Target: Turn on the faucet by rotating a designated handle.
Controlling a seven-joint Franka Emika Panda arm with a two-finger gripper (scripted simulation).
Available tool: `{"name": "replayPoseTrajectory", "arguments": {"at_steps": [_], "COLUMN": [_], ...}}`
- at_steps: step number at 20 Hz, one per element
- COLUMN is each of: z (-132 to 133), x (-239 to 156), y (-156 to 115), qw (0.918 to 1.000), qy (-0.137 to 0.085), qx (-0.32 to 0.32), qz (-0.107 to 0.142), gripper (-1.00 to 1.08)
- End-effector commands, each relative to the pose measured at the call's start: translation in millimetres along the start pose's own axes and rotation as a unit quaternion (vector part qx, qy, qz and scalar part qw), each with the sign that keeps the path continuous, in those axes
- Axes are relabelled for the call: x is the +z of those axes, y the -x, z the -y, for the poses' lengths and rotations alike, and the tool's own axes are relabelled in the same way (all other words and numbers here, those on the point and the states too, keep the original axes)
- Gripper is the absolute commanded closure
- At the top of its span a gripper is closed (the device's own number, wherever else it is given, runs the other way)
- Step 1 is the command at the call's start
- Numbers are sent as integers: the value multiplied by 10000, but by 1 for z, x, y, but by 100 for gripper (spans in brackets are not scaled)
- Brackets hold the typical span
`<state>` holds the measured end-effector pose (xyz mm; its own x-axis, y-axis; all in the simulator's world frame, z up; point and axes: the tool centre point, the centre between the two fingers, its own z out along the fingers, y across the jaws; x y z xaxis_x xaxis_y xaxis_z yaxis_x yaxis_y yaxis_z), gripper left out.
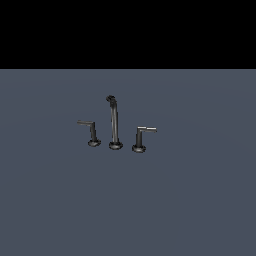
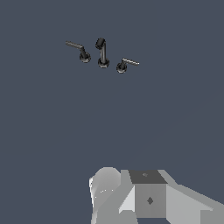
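Observation:
The faucet point(image 1: 115, 122) is a small dark metal set standing on a flat grey surface. Its tall thin spout point(image 2: 102, 53) with a curved tip is in the middle. The designated handle point(image 1: 139, 138) is the stubbier post on the exterior view's right, with a silvery lever point(image 1: 148, 129) pointing right; it also shows in the wrist view point(image 2: 122, 65). A thinner, darker handle point(image 1: 92, 132) stands on the exterior view's left. Only white and grey parts of my gripper point(image 2: 146, 197) show in the wrist view, far from the faucet. Its fingers are not distinguishable. The exterior view shows no arm.
A plain grey-blue floor point(image 1: 190, 200) spreads around the faucet on every side, with a black band beyond its far edge.

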<state>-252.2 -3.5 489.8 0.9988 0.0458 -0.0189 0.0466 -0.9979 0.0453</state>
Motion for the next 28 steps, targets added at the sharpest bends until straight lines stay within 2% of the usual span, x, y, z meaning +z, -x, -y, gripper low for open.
{"name": "replayPoseTrajectory", "arguments": {"at_steps": [1, 9, 17, 22, 28], "z": [0, 4, 16, 25, 34], "x": [0, 9, 35, 60, 93], "y": [0, -6, -25, -44, -72], "qw": [10000, 9998, 9968, 9906, 9773], "qy": [0, -6, -26, -46, -71], "qx": [0, 197, 794, 1370, 2116], "qz": [0, 4, 14, 25, 38], "gripper": [108, 108, 108, 108, 108]}}
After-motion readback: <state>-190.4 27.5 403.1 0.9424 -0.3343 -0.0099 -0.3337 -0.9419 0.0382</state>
